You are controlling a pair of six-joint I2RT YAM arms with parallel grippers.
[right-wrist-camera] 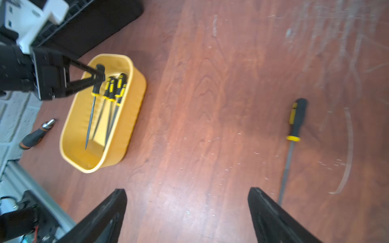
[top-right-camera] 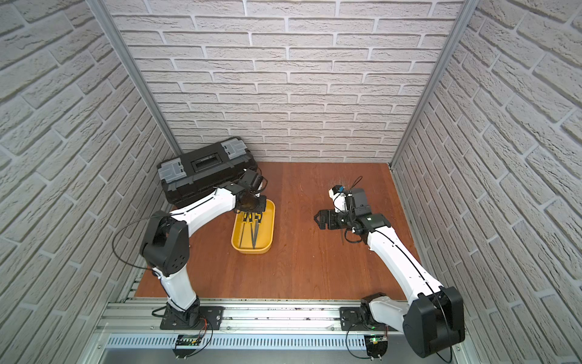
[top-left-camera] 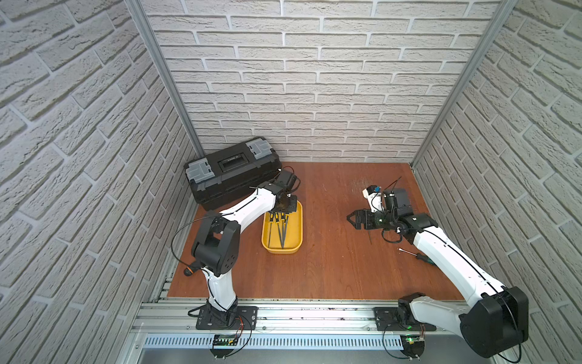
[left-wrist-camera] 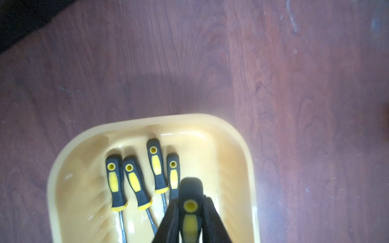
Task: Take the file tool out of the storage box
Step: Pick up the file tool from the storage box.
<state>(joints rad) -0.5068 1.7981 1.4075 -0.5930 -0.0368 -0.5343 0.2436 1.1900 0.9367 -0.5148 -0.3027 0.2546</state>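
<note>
toolbox (top-left-camera: 233, 176): back left corner of the table (top-left-camera: 330, 268), against the wall.
storage box (top-left-camera: 282, 251): on the table, just in front of the toolbox, left of centre.
files in box (left-wrist-camera: 134, 183): four side by side, handles at the back end.
held file (right-wrist-camera: 90, 124): clamped in the left gripper (right-wrist-camera: 100, 75), over the storage box's back end.
loose file (right-wrist-camera: 294, 126): on the table, well right of the storage box, near the right gripper (right-wrist-camera: 187, 189).
screwdriver (top-left-camera: 420, 256): right side, nearer the front, partly under the right arm.
stubby driver (top-left-camera: 190, 271): front left edge.

You see three walls (top-left-camera: 315, 78) of pale grey brick pattern around the desk (top-left-camera: 330, 271), whose top is red-brown wood with light scratches. Metal posts (top-left-camera: 165, 78) stand in the two back corners, and a metal rail (top-left-camera: 315, 315) runs along the front edge.
</note>
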